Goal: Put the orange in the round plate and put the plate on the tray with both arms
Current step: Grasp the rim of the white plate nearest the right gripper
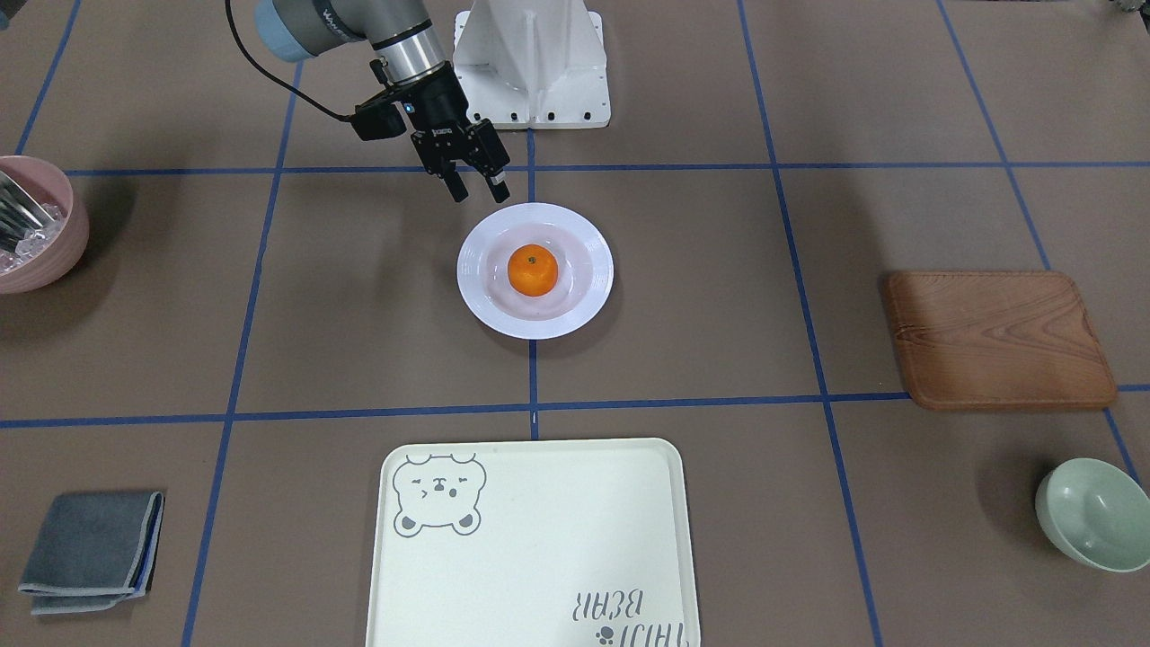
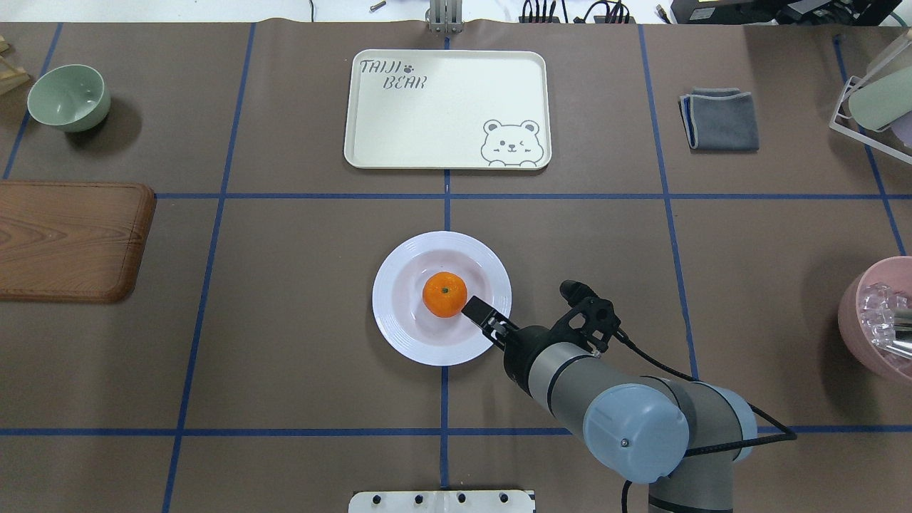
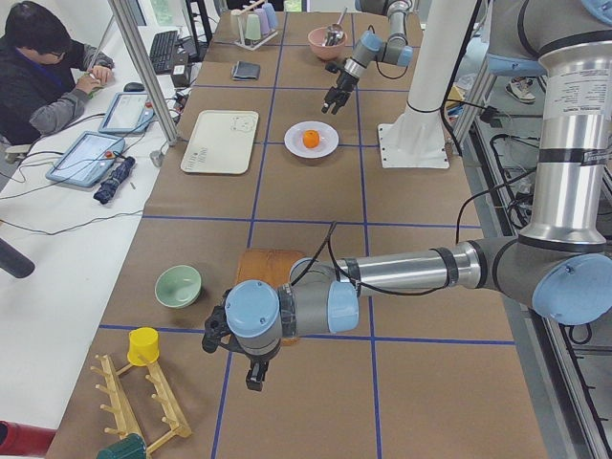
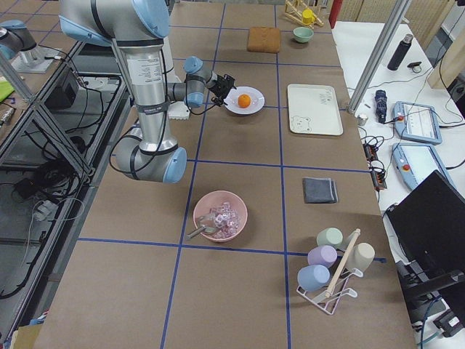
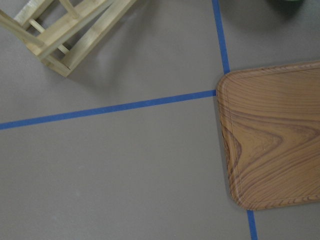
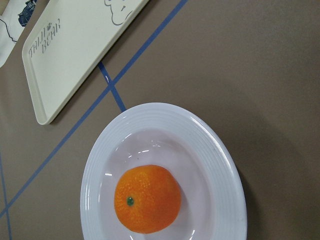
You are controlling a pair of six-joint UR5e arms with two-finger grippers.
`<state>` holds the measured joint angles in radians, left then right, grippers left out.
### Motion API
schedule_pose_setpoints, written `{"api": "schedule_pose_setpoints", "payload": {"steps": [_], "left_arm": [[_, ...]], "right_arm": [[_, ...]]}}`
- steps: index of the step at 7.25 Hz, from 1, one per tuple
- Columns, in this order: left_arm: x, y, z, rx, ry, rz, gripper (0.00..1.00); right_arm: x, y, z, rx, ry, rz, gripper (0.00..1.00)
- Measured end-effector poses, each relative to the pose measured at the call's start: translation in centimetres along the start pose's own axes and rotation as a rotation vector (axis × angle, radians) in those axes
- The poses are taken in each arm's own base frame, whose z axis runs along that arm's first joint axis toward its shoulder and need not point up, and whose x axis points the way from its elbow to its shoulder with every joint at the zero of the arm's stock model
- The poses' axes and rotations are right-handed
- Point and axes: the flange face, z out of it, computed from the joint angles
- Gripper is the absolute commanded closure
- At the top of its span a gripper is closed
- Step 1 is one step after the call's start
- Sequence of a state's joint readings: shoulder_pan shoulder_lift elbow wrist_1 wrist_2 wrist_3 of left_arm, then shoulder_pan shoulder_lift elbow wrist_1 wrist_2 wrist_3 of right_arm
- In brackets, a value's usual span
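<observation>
Right gripper (image 1: 479, 190): jaws parted, holding nothing, above the robot-side rim of the glossy white round plate (image 1: 476, 301). The small bright-orange fruit (image 1: 533, 270) sits in its sunken centre. Bare brown tabletop (image 1: 359, 296) separates the plate from the pale cream rectangular bear-print tray (image 1: 539, 539). Left gripper (image 3: 253, 378): jaw state cannot be told.

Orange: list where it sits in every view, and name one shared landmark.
Front-facing: orange at centre, in the plate.
Overhead: just below centre.
Exterior left: top middle, far.
Exterior right: top middle.
Left wrist: not in it.
Right wrist: bottom middle.
Landmark: bear tray, absent only from left wrist.
</observation>
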<state>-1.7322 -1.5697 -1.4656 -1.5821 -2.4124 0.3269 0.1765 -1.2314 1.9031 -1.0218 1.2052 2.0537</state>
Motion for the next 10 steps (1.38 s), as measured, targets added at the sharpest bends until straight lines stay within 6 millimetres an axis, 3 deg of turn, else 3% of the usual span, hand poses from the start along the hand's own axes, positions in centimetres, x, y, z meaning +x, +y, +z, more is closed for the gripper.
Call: {"api": "schedule_pose_setpoints", "payload": {"steps": [1, 2, 4, 8, 10], "left_arm": [[-0.2, 0.4, 0.2, -0.002, 0.005, -0.005, 0.02], [-0.5, 0.9, 0.6, -0.006, 0.007, -0.010, 0.02], [-0.7, 1.6, 0.9, -0.010, 0.009, -0.016, 0.02], [-0.8, 1.8, 1.1, -0.013, 0.007, -0.013, 0.02], [-0.9, 1.9, 1.1, -0.014, 0.007, -0.013, 0.02]], "right_arm": [[0.9, 0.1, 1.0, 0.006, 0.010, -0.007, 0.06], [1.9, 0.2, 1.9, 0.014, 0.028, -0.018, 0.12], [2.5, 0.5, 2.8, 0.019, 0.041, -0.025, 0.31], [3.2, 1.0, 4.2, 0.039, 0.056, -0.036, 0.30], [2.1, 1.7, 4.4, 0.034, 0.041, -0.028, 0.31]]}}
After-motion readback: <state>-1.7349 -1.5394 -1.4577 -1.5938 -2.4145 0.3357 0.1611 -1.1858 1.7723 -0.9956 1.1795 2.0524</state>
